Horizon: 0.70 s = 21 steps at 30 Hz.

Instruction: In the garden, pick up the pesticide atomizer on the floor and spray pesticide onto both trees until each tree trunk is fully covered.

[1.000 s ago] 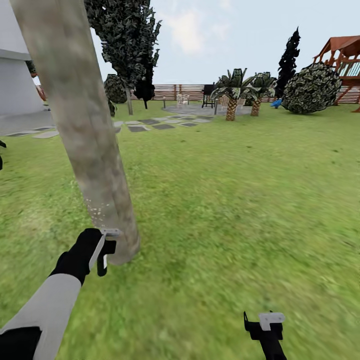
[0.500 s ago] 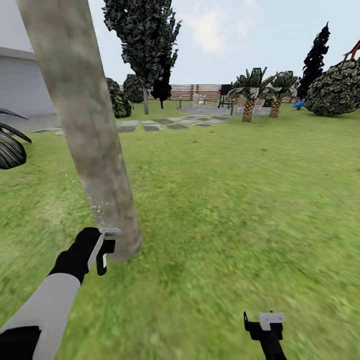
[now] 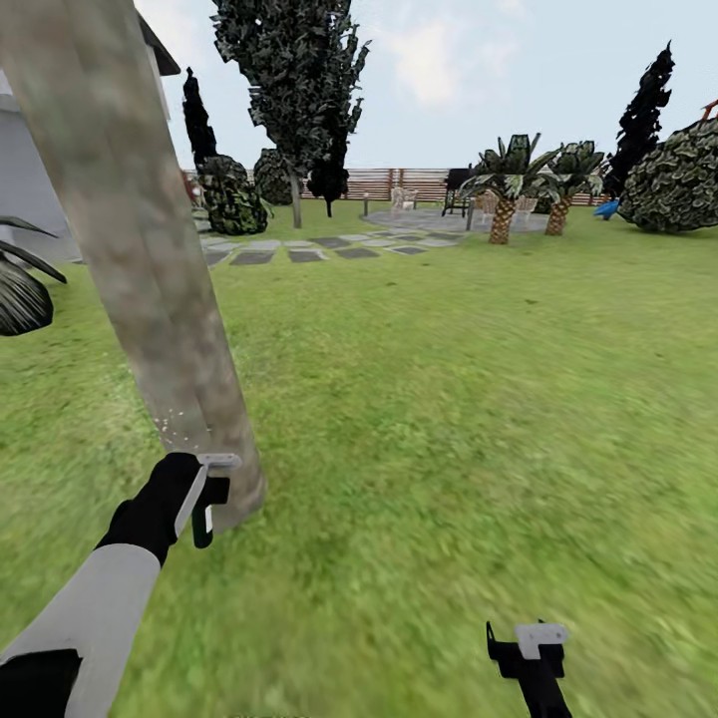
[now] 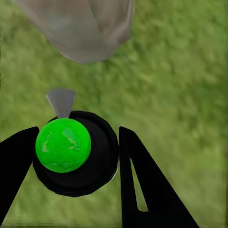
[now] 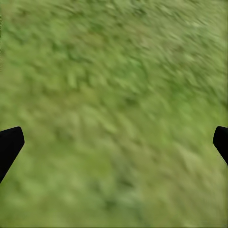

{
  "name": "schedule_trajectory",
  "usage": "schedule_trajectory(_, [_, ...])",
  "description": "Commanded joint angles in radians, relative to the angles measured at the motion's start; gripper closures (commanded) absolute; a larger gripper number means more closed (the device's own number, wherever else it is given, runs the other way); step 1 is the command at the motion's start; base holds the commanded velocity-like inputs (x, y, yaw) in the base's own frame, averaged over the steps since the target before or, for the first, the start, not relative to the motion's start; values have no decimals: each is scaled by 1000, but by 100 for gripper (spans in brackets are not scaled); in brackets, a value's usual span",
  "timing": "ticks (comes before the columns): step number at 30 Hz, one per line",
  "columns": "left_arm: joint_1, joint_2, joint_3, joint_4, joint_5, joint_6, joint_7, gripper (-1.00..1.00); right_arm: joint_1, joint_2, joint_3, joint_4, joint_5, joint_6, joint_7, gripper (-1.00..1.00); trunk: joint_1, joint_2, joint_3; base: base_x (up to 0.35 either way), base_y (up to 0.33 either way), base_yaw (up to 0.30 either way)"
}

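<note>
From the head camera, my left pincer (image 3: pixel 204 504) sat at seven o'clock, right beside the tree trunk (image 3: pixel 140 259) base, with pale specks on the bark above it.

Left wrist: the pincer was clamped on the pesticide atomizer (image 4: pixel 76 153), green-topped, trunk ahead.

Right wrist: my right pincer (image 5: pixel 114 142) was spread apart over lawn (image 5: pixel 118 95).
</note>
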State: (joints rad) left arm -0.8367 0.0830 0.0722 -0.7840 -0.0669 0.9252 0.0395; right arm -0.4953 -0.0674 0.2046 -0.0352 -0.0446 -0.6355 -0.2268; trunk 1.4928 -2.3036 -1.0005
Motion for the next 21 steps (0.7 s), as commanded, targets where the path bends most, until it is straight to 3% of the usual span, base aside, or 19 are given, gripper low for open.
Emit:
schedule_trajectory(1, [-2,-1,1,-1,-7,5,-3,100,0,0,9,0,-4,-1,-5,-100,0,0,-1,2,-276,266])
schedule_trajectory(16, [-13,-3,1,0,-8,13,-3,100,0,0,9,0,-3,-1,-5,-100,0,0,-1,32,-259,274])
schedule_trajectory(19, [-46,-7,1,0,-6,66,-4,100,0,0,9,0,-3,-1,-5,-100,0,0,-1,22,-25,275])
schedule_trajectory(21, [-107,-10,-2,2,-5,77,-3,100,0,0,9,0,-4,-1,-5,-100,0,0,-1,3,-4,274])
